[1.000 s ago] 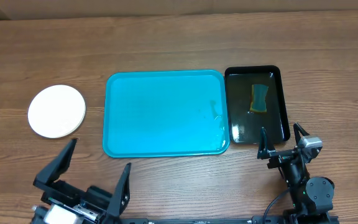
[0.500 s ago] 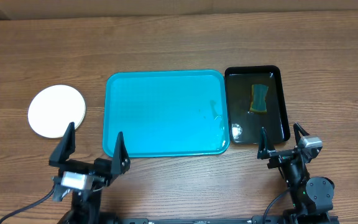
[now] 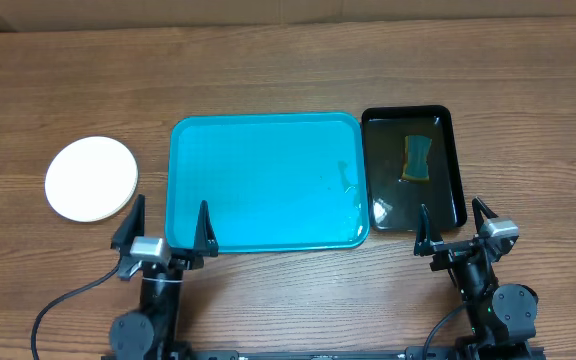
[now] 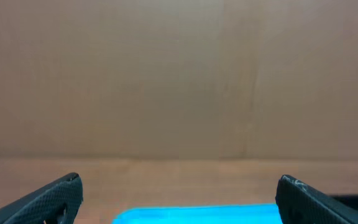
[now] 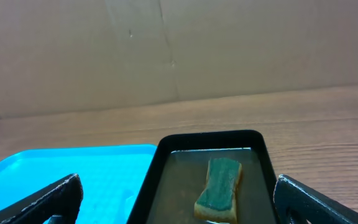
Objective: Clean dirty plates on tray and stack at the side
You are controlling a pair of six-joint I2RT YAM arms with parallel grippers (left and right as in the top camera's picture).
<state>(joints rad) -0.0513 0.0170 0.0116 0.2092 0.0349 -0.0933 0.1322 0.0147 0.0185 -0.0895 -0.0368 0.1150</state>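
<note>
The turquoise tray [image 3: 265, 180] lies in the table's middle with no plate on it, only small wet marks. It also shows in the left wrist view [image 4: 197, 214] and the right wrist view [image 5: 67, 171]. A stack of white plates [image 3: 91, 178] sits on the table left of the tray. My left gripper [image 3: 168, 226] is open and empty at the tray's front left corner. My right gripper [image 3: 455, 226] is open and empty just in front of the black basin.
A black basin [image 3: 453, 160] with water stands right of the tray. A green and yellow sponge [image 3: 418, 157] lies in it and shows in the right wrist view [image 5: 219, 188]. A cardboard wall lines the table's far edge.
My left arm has reached forward and come down from high at the front left to the tray's front left corner, fingers still open. The right arm has not moved.
</note>
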